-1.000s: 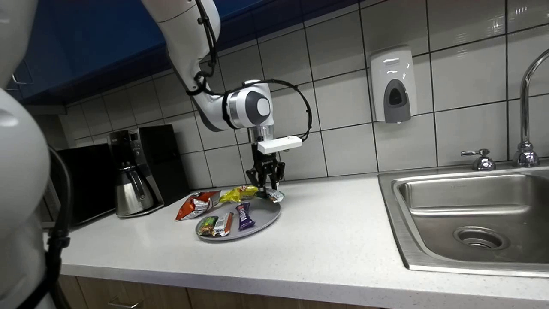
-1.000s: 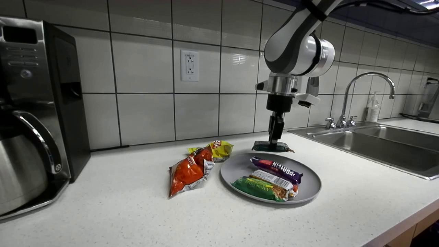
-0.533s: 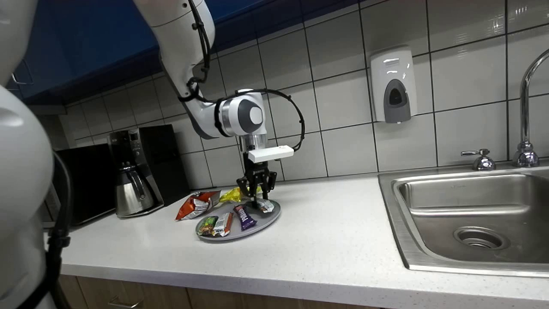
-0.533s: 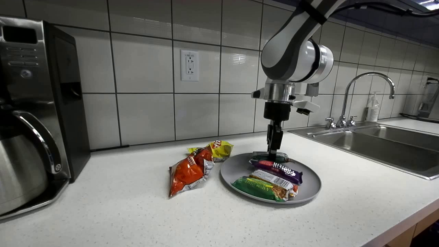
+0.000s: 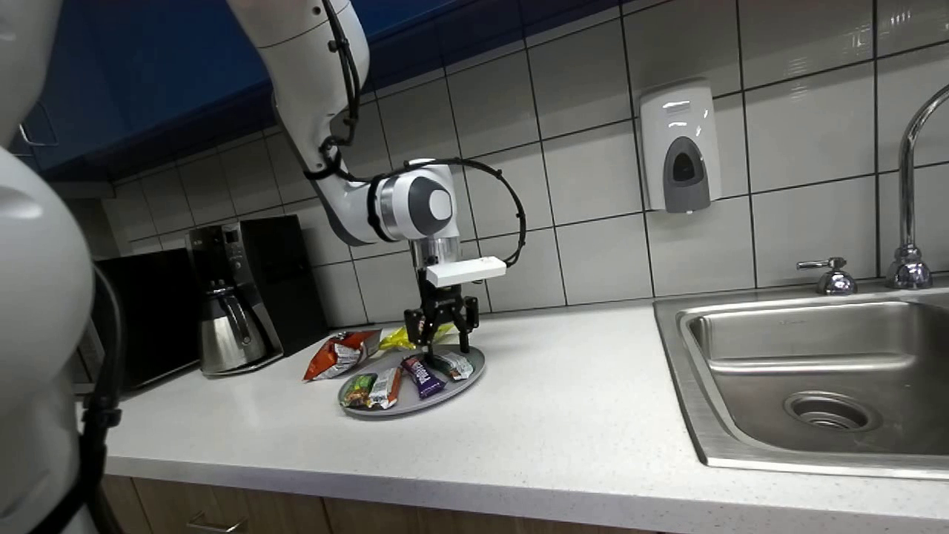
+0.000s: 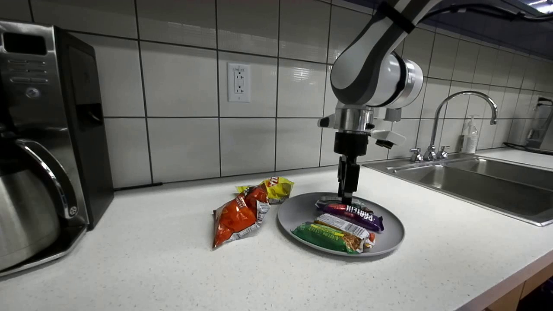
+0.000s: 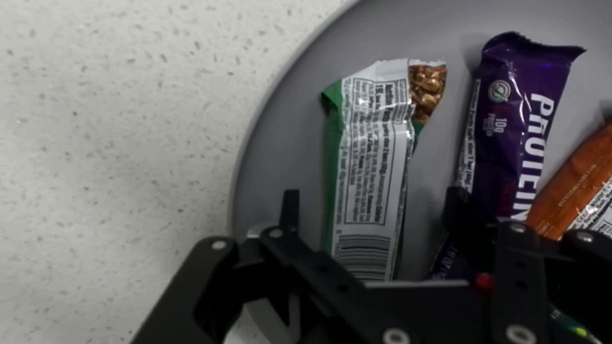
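Green/white bar (image 7: 373, 167) is now lower, on gray plate (image 7: 282, 153); gripper (image 7: 373, 204) is released, w/ bar lying btwn its spread fingers (per wrist view).

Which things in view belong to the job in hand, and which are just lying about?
Likely in the job:
pincer, open
green-and-white bar, between its jaws
gray plate, under that bar
purple bar, orange-and-white bar, green bar, also on the plate

Likely just lying about:
red-orange bag and yellow bag, off the plate
coffee maker
wall dispenser
sink
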Tool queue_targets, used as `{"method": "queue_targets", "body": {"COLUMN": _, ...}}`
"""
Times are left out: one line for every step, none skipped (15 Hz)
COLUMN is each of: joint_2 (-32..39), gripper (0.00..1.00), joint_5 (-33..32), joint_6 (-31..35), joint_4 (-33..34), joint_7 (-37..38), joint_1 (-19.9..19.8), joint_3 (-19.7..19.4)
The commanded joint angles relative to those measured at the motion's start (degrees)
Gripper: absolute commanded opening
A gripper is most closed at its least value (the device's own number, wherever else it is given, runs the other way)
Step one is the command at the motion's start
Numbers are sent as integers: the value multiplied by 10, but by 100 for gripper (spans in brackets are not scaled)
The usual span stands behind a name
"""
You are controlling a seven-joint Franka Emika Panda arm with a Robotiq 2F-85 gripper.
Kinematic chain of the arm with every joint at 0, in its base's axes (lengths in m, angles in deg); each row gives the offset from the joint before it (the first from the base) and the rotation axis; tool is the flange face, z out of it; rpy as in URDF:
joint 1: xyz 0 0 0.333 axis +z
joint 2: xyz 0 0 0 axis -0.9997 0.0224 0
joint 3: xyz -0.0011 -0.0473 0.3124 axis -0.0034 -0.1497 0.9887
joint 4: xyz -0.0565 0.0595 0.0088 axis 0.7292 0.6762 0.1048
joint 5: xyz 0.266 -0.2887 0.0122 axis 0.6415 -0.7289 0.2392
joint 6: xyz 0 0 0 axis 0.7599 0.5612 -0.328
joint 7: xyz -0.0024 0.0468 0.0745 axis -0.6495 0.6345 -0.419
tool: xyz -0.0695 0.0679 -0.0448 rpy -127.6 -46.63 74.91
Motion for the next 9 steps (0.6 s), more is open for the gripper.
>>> {"method": "queue_targets", "body": {"joint_2": -39, "gripper": 100, "joint_5": -13, "joint_6": 13, "joint_4": -26, "joint_7": 23, "joint_1": -3, "joint_3": 6}}
{"method": "queue_targets", "body": {"joint_2": -44, "gripper": 100, "joint_5": -15, "joint_6": 17, "joint_4": -27, "joint_7": 32, "joint_1": -1, "joint_3": 3}}
{"method": "queue_targets", "body": {"joint_2": -49, "gripper": 100, "joint_5": -16, "joint_6": 19, "joint_4": -28, "joint_7": 42, "joint_1": 1, "joint_3": 1}}
{"method": "queue_targets", "body": {"joint_2": -55, "gripper": 100, "joint_5": -21, "joint_6": 26, "joint_4": -30, "joint_7": 60, "joint_1": 5, "joint_3": -3}}
{"method": "queue_targets", "body": {"joint_2": -61, "gripper": 100, "joint_5": -25, "joint_6": 30, "joint_4": -32, "joint_7": 79, "joint_1": 6, "joint_3": -6}}
{"method": "queue_targets", "body": {"joint_2": -64, "gripper": 100, "joint_5": -31, "joint_6": 33, "joint_4": -32, "joint_7": 103, "joint_1": 9, "joint_3": -9}}
{"method": "queue_targets", "body": {"joint_2": -68, "gripper": 100, "joint_5": -36, "joint_6": 32, "joint_4": -32, "joint_7": 126, "joint_1": 9, "joint_3": -10}}
{"method": "queue_targets", "body": {"joint_2": -72, "gripper": 100, "joint_5": -43, "joint_6": 29, "joint_4": -33, "joint_7": 148, "joint_1": 10, "joint_3": -12}}
{"method": "queue_targets", "body": {"joint_2": -79, "gripper": 100, "joint_5": -50, "joint_6": 28, "joint_4": -36, "joint_7": 166, "joint_1": 9, "joint_3": -12}}
